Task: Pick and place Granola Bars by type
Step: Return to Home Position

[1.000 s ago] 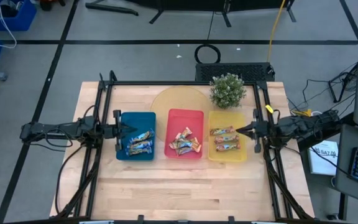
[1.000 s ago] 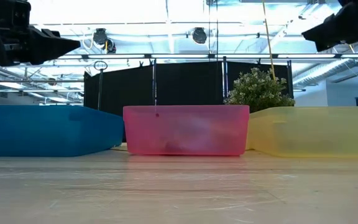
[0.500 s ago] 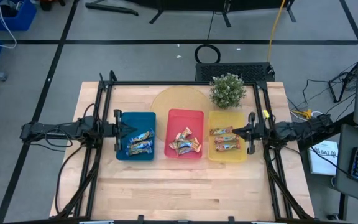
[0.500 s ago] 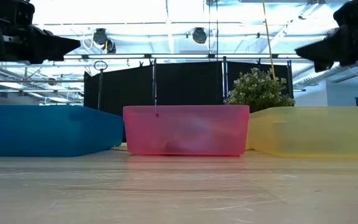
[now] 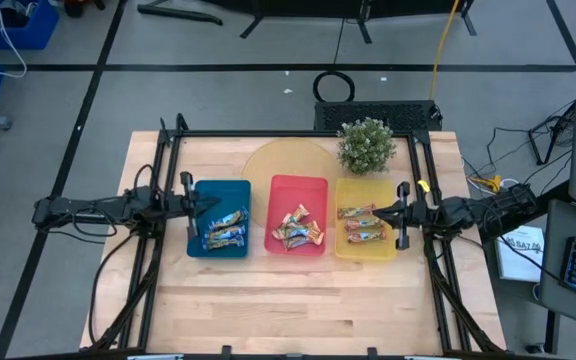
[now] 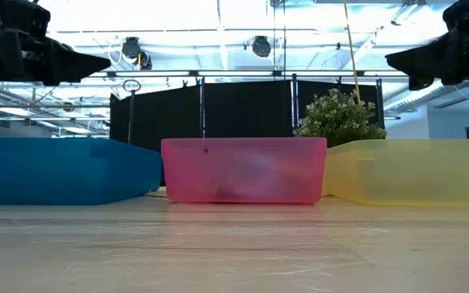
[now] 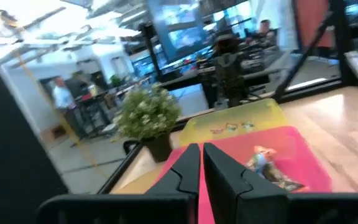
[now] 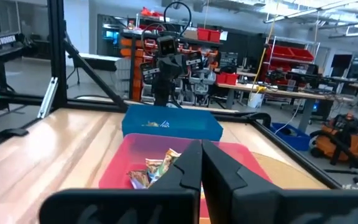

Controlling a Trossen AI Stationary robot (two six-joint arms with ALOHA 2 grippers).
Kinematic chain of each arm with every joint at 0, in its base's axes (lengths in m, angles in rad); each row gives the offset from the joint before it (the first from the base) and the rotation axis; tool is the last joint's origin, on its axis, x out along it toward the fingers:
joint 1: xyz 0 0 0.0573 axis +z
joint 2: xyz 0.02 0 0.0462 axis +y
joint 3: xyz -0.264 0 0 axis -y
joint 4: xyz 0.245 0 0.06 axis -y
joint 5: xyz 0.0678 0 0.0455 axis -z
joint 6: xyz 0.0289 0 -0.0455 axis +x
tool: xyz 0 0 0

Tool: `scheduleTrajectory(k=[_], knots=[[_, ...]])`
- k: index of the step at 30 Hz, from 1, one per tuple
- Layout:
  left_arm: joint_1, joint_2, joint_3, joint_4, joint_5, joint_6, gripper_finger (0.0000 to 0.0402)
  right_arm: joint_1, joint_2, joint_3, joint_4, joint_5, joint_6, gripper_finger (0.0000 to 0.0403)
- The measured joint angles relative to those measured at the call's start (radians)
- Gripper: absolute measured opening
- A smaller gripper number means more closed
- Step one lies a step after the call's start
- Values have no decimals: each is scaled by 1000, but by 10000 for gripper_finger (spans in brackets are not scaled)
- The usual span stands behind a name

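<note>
**Left hand** (image 5: 204, 206): fingers (image 7: 188, 169) pressed together, nothing held. It hangs high over the outer end of the blue tray (image 5: 200, 248).
**Blue bars** (image 5: 225, 228): in the blue tray, below and just ahead of the left fingertips.
**Right hand** (image 5: 378, 212): fingers (image 8: 190, 167) closed tight, nothing held. It hangs high over the outer end of the yellow tray (image 5: 364, 254).
**Red bars** (image 5: 362, 225): in the yellow tray, below and just ahead of the right fingertips.
**Gold bars** (image 5: 296, 230): in the red tray (image 5: 298, 182), between the two hands and clear of both.
**Plant** (image 5: 366, 145): on the table (image 5: 288, 300), beyond the yellow tray, well off the right hand's side.
</note>
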Motion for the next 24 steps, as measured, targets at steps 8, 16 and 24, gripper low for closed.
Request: scheduleTrajectory(k=[8,16,24], knots=[[-17,0,0,121,222,-18,6,1,-7,28,11,-70,-66,0],[-29,-30,6,110,192,-5,3,1,-7,34,9,-51,-55,0],[7,-80,1,37,193,36,2,0,-8,35,-1,-51,-23,0]])
